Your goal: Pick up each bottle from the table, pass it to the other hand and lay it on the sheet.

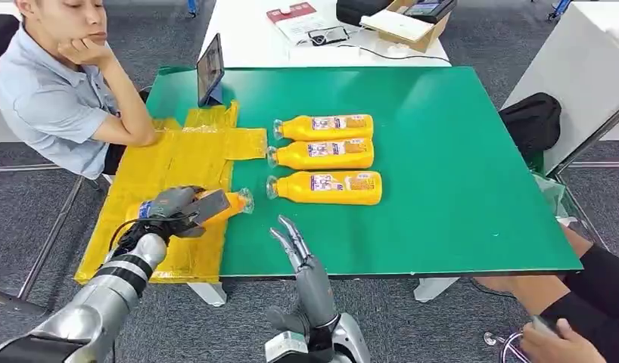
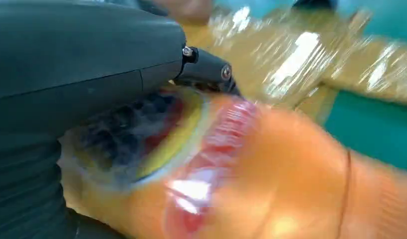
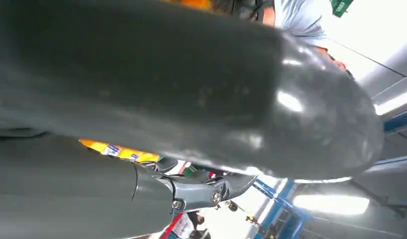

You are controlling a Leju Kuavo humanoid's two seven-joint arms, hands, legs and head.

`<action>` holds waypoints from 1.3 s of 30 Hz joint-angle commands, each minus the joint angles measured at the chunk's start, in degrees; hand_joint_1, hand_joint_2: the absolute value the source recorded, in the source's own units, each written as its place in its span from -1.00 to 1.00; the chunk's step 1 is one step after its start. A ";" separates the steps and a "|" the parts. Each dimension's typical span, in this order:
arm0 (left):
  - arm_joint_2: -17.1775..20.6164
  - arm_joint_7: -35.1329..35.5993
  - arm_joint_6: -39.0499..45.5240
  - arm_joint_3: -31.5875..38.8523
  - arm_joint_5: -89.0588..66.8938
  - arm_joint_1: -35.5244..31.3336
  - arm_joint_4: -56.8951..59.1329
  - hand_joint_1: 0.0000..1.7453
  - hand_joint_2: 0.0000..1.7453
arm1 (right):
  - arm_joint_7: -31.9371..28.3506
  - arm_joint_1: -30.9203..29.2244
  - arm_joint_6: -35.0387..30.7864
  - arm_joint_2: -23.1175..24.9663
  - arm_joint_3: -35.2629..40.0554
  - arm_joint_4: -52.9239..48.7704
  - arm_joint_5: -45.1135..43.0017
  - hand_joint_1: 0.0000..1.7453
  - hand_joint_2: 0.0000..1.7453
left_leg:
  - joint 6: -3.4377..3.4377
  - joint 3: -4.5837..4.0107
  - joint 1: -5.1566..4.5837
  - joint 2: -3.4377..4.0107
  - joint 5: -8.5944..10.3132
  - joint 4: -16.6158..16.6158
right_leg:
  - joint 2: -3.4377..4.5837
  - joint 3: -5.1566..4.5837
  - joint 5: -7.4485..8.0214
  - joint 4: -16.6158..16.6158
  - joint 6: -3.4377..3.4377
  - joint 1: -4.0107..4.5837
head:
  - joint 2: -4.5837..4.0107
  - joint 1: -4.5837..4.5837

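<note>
A green-topped counter (image 1: 458,189) holds a crinkled yellow plastic sheet (image 1: 178,162) spread over its left side and hanging off the near left edge. The robot's left hand (image 1: 174,210) is over the near part of that sheet, its fingers (image 1: 209,206) wrapped around an orange plastic bottle with a clear cap (image 1: 234,201), held lying on its side with the cap pointing right. Whether the bottle already touches the sheet cannot be told. The right hand (image 1: 295,242) is raised at the near edge of the counter, just right of the held bottle, holding nothing, its fingers straight and pointing away and only slightly parted.

Three more orange bottles with printed labels (image 1: 325,157) lie side by side in the middle of the counter, caps pointing left, just right of the sheet. A person in a grey shirt (image 1: 53,98) sits at the far left.

Judging from this, the first bottle is at the laying-down step; three bottles remain to be picked up, passed and laid.
</note>
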 commanded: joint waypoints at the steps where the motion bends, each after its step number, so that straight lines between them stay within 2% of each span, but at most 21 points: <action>1: 0.63 -10.98 -10.52 6.38 8.76 -0.77 8.97 -1.00 1.00 | 0.04 -4.69 -1.70 -2.67 5.59 7.36 -3.65 -1.00 -1.00 | -0.04 0.34 0.01 0.10 -0.05 -0.15 | 0.14 0.30 -0.01 -0.15 -0.10 0.02 | 0.00 0.04; 3: 0.20 -17.41 -15.46 8.63 13.82 0.44 6.77 -1.00 1.00 | 0.04 -5.40 -2.25 -3.14 6.98 7.73 -4.89 -1.00 -1.00 | -0.03 0.38 0.00 0.14 -0.05 -0.12 | 0.21 0.34 -0.04 -0.10 -0.13 0.00 | 0.00 0.00; 6: -0.48 -21.04 -19.97 10.85 19.81 2.56 2.73 -1.00 1.00 | 0.04 -5.93 -3.23 -3.61 8.30 8.25 -6.29 -1.00 -1.00 | -0.02 0.42 -0.02 0.00 -0.01 -0.14 | 0.10 0.41 -0.03 -0.09 -0.12 -0.02 | 0.00 -0.02; 20: -0.48 -21.04 -19.97 10.85 19.81 2.56 2.73 -1.00 1.00 | 0.04 -5.93 -3.23 -3.61 8.30 8.25 -6.29 -1.00 -1.00 | -0.04 0.40 0.00 -0.18 -0.02 -0.10 | -0.06 0.48 -0.11 -0.07 -0.17 0.01 | 0.00 0.00; 22: -2.94 -27.17 -18.90 14.33 28.67 7.30 -7.64 -1.00 1.00 | 0.04 -5.46 -3.30 -3.76 7.22 8.38 -4.36 -1.00 -1.00 | 0.00 0.36 -0.03 -0.21 0.00 -0.09 | -0.09 0.44 -0.11 -0.05 -0.11 -0.03 | 0.00 0.00; 23: -4.22 -27.22 -19.36 15.54 32.01 9.32 -12.29 -1.00 1.00 | 0.04 -5.01 -3.30 -3.75 6.38 8.25 -3.26 -1.00 -1.00 | -0.01 0.37 -0.03 -0.19 0.00 -0.10 | -0.07 0.44 -0.10 -0.06 -0.12 -0.02 | 0.00 0.00; 24: -7.27 -26.32 -18.09 16.64 38.97 14.24 -24.91 -1.00 1.00 | 0.04 -4.25 -3.30 -3.38 2.95 8.76 1.17 -1.00 -1.00 | 0.01 0.35 -0.03 -0.26 0.01 -0.11 | -0.14 0.45 -0.11 -0.08 -0.10 -0.03 | 0.00 0.02; 26: -10.14 -20.02 -19.53 17.33 55.71 18.71 -36.72 -1.00 1.00 | 0.04 -3.29 -3.30 -2.83 -2.40 8.48 7.49 -1.00 -1.00 | 0.03 0.27 0.00 -0.32 -0.04 -0.03 | -0.21 0.40 -0.15 -0.08 -0.10 0.01 | 0.00 0.00; 28: -10.68 -17.98 -16.87 15.73 65.22 21.43 -43.27 -1.00 1.00 | 0.04 -3.60 -3.30 -2.94 -6.83 8.79 10.85 -1.00 -1.00 | 0.05 0.09 0.01 -0.48 -0.07 0.07 | -0.38 0.25 -0.21 -0.04 -0.09 0.02 | 0.00 0.04; 31: -11.53 -18.79 -15.26 15.63 74.76 24.20 -48.33 -1.00 1.00 | 1.74 -4.09 -2.22 -4.17 -13.26 5.56 15.51 -1.00 -1.00 | 0.04 -0.06 -0.04 -0.23 -0.07 0.07 | -0.16 0.06 -0.15 -0.03 -0.07 -0.05 | 0.00 0.02; 32: -11.68 -19.09 -14.59 15.55 76.26 25.01 -49.59 -1.00 1.00 | 2.27 -3.99 -0.71 -4.35 -14.86 4.34 16.39 -1.00 1.00 | 0.04 -0.08 -0.06 -0.19 -0.08 0.08 | -0.12 0.05 -0.15 -0.04 -0.08 -0.06 | 0.00 0.02; 35: -13.56 -19.19 -15.65 17.20 84.13 28.75 -55.15 -1.00 1.00 | 8.81 -5.02 0.98 -6.13 -18.57 4.02 24.02 -1.00 1.00 | 0.03 -0.11 -0.06 -0.16 -0.13 0.10 | -0.08 0.02 -0.16 -0.03 -0.11 -0.07 | 0.00 0.02; 39: -13.89 -20.28 -15.87 17.00 83.34 32.64 -59.77 -1.00 1.00 | 12.55 -6.35 3.09 -7.71 -22.12 5.71 28.05 -1.00 1.00 | 0.05 -0.17 -0.07 -0.16 -0.10 0.07 | -0.08 -0.04 -0.12 -0.09 -0.08 -0.08 | 0.00 -0.02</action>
